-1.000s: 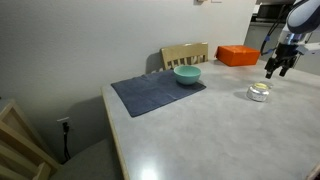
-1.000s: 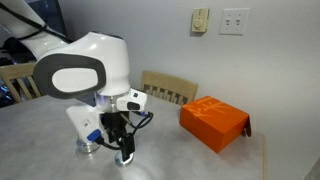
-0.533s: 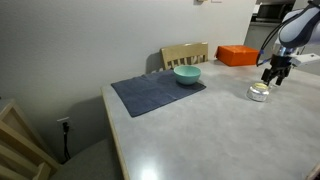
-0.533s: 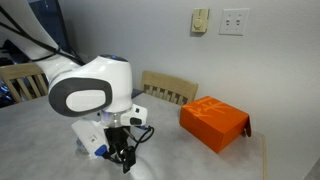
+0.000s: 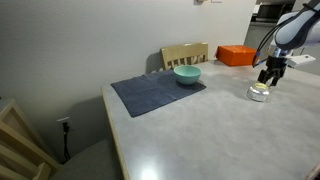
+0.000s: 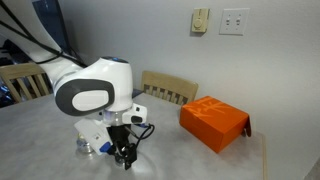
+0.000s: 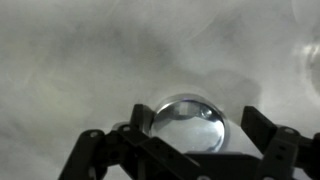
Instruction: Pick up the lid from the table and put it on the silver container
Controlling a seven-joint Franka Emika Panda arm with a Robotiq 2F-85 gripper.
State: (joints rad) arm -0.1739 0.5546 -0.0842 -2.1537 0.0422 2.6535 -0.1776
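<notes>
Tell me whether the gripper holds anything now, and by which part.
Nothing is held. The gripper is open, its fingers on either side of the round shiny lid on the table, not touching it.

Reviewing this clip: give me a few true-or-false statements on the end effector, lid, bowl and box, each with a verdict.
1. The end effector is open. True.
2. The teal bowl sits on the dark mat. True.
3. The orange box lies on the mat. False: it sits on the bare table, away from the mat.
4. The lid is held in the air. False: it rests on the table below the open jaws.
</notes>
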